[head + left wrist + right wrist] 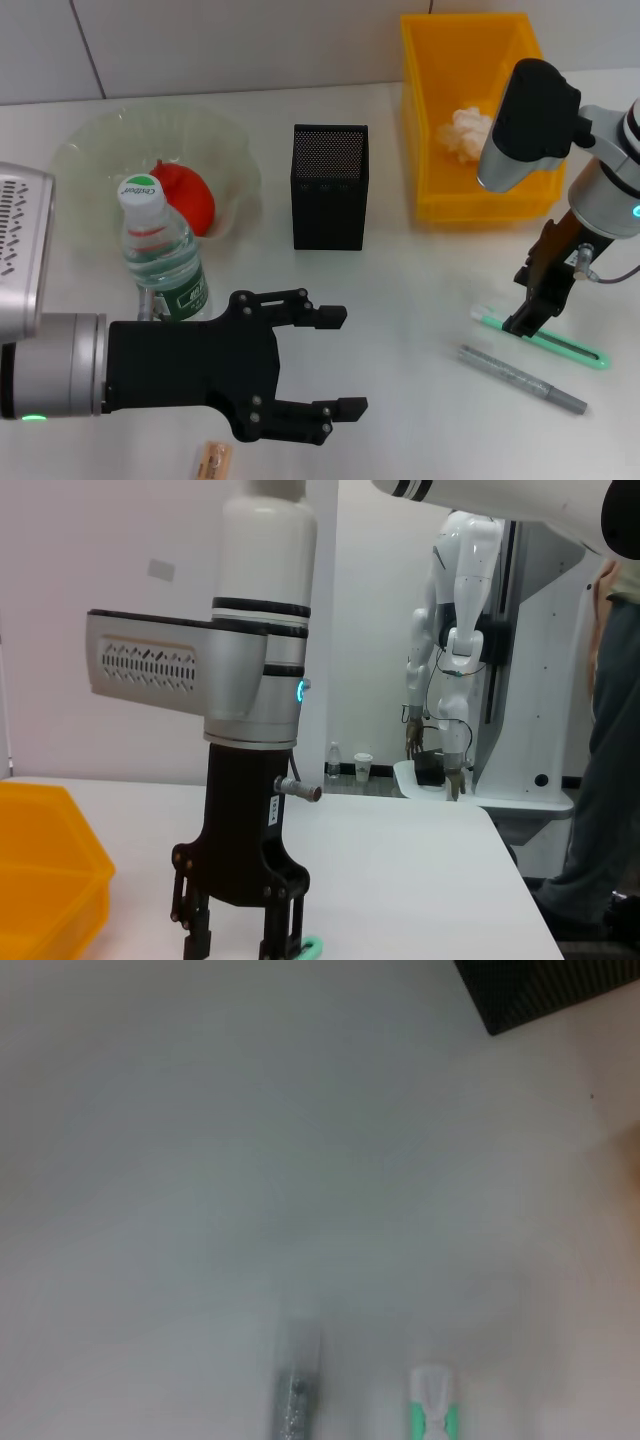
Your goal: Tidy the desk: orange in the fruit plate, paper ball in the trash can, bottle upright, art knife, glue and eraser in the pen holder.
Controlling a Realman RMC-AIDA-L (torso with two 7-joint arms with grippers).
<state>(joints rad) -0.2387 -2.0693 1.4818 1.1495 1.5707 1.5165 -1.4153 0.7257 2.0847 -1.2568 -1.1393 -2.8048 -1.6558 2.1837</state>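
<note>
The orange [187, 196] lies in the fruit plate [90, 140]. The bottle [160, 262] stands upright just in front of the plate. The paper ball [466, 131] is in the trash can [440, 60]. The pen holder [330, 186] stands mid-table. A mint-green art knife [545, 340] and a grey glue stick [522, 380] lie at the front right; both also show in the right wrist view, the knife [433, 1407] and the stick [297, 1392]. The eraser [213, 463] lies at the front edge. My right gripper [527, 320] is low over the knife's left end, fingers apart in the left wrist view [238, 942]. My left gripper [350, 362] is open and empty, right of the bottle.
The trash can's corner [45, 880] and the knife's green tip [312, 947] show in the left wrist view. A corner of the pen holder [550, 990] shows in the right wrist view. Another robot stands beyond the table's right edge.
</note>
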